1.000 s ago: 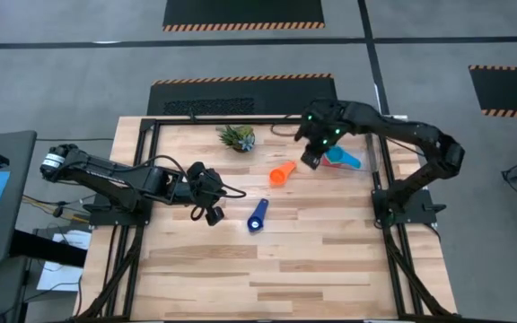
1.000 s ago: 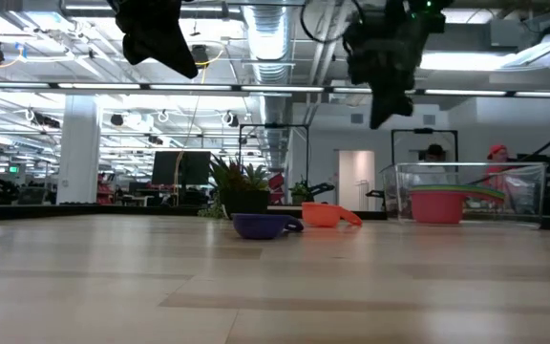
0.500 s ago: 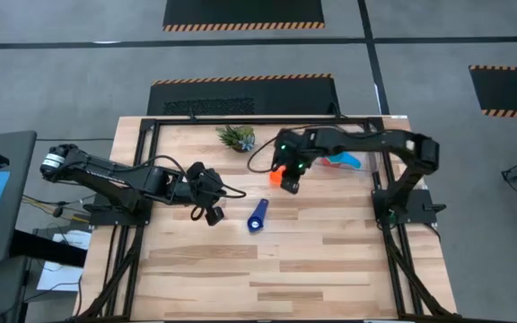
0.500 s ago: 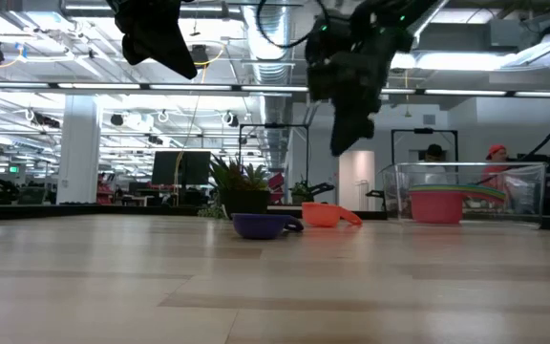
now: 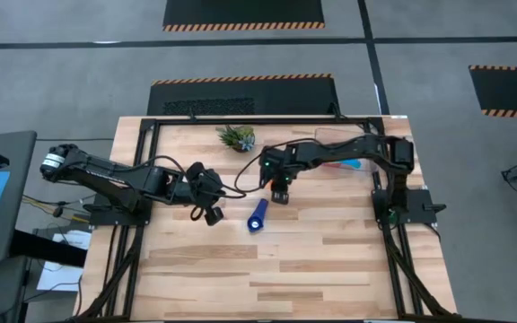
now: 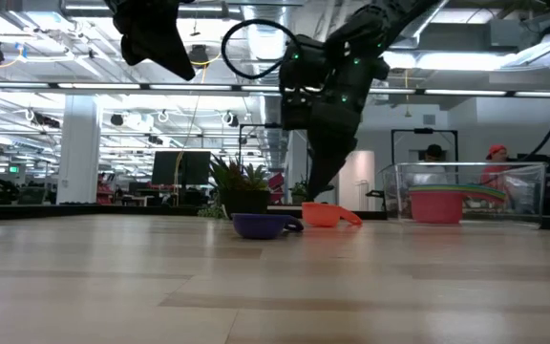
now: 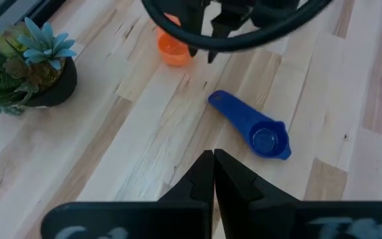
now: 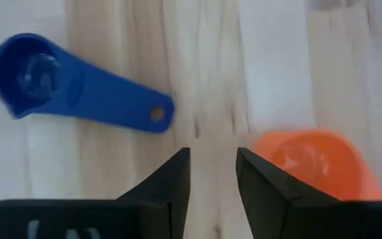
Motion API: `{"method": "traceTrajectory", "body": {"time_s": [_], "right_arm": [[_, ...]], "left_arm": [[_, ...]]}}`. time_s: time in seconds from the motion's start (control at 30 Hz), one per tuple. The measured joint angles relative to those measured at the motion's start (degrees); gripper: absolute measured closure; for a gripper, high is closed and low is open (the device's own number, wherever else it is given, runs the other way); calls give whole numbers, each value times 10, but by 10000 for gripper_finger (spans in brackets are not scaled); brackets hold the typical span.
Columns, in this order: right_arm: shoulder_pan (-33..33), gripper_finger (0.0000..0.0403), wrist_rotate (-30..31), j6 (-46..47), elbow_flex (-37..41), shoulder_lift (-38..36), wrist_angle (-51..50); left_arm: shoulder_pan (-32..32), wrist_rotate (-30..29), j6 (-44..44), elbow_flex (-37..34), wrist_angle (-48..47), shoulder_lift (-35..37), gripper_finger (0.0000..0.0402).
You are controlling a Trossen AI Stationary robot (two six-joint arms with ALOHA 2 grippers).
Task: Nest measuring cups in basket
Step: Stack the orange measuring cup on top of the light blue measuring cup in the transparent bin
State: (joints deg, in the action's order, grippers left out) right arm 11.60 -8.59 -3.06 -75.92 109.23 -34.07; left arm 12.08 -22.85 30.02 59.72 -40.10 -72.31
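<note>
A: Where is the right claw [image 5: 281, 192]?

B: Out over the middle of the table [image 5: 330, 260], hanging above the wood and pointing down. Its fingers [image 8: 171, 179] are parted with a narrow gap, and nothing sits between them.

A: And the cups near it?

B: The orange cup [image 8: 314, 162] lies just beside one finger, not touching it. In the low view it rests on the table right under the claw [image 6: 325, 177], and from above the arm hides it. The blue cup [image 5: 257, 217] lies on the table a little nearer the front edge, apart from the claw, with its flat handle pointing towards the orange one.

A: The basket?

B: The clear basket [image 6: 466, 191] stands at the right side of the table, well apart from the claw. A red cup [image 6: 437, 205] sits inside it with a green one [image 6: 490, 194] nested on top; from above a light blue cup [image 5: 353, 164] shows there too.

A: The left arm?

B: The left claw [image 5: 212, 213] hangs above the left half of the table, fingers [image 7: 204, 179] pressed together and empty. A small potted plant [image 5: 238, 136] stands near the far edge.
</note>
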Motion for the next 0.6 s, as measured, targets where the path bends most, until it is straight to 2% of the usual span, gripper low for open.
{"method": "traceTrajectory", "body": {"time_s": [0.3,0.43,0.6], "right_arm": [[5,280,15,-5,-19,-8,-31],[10,277,17,-5,-18,-1,-44],[14,264,61,-6,-18,34,-50]], "left_arm": [[0,0,-2,0,-5,0,401],[0,0,-10,0,-5,0,401],[0,0,-11,0,-5,0,401]]}}
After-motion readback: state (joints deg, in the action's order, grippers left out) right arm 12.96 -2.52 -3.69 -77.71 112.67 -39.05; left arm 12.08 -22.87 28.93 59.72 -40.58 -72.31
